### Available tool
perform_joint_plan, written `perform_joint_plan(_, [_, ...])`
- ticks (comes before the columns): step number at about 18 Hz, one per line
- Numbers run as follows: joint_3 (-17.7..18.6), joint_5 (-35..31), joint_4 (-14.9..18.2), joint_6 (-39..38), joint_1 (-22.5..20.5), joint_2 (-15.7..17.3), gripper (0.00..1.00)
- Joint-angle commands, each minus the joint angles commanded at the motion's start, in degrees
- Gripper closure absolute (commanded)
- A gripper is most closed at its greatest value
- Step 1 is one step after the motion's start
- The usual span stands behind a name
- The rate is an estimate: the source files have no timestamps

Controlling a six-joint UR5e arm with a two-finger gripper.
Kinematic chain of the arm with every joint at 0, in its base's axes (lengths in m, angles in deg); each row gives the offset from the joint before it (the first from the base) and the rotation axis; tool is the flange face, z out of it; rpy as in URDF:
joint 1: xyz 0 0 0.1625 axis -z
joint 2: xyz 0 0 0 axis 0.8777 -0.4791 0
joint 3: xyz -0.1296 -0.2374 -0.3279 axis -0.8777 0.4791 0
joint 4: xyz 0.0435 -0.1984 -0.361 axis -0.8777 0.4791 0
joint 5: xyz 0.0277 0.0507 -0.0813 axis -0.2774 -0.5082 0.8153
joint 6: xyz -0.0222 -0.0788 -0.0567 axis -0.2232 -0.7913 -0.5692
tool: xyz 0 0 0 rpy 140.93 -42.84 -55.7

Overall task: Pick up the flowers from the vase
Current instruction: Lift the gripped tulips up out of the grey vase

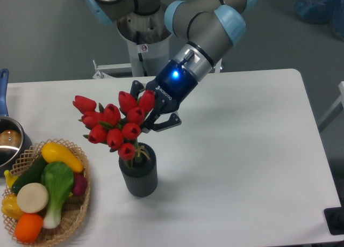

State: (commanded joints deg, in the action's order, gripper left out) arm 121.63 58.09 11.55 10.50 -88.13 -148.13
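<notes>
Above the vase [139,175], pincer [149,116] grips flowers [114,126] (stems inside).

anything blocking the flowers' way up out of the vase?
Nothing visible. The pincer is closed on the flowers, whose stem ends are still inside the vase. Above the bunch there is only the arm holding it; the basket stands off to the side.

White table [242,150]: ribbed dark vase [139,176] centre, wicker basket [80,215] front-left, metal pot [9,145] left edge.
</notes>
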Motion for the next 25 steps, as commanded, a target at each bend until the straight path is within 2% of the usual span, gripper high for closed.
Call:
perform_joint_plan(3, [-0.88,0.09,0.09,-1.48,-0.96,1.32,0.70])
perform_joint_plan(8, [-5.53,0.09,0.09,-8.78,-0.79,1.50,0.70])
perform_joint_plan(13, [-8.00,0.09,0.09,-11.60,-1.23,2.90,0.70])
perform_joint_plan(15, [-8.26,-0.09,0.09,-11.69,-2.28,3.34,0.70])
perform_joint_plan(18, [-9.14,-0.61,0.09,-10.90,-6.05,3.87,0.70])
perform_joint_plan(22, [-9.32,-1.49,0.17,-8.28,-10.19,2.91,0.71])
perform_joint_plan(25, [-9.76,-7.27,0.26,-5.54,-12.91,2.64,0.71])
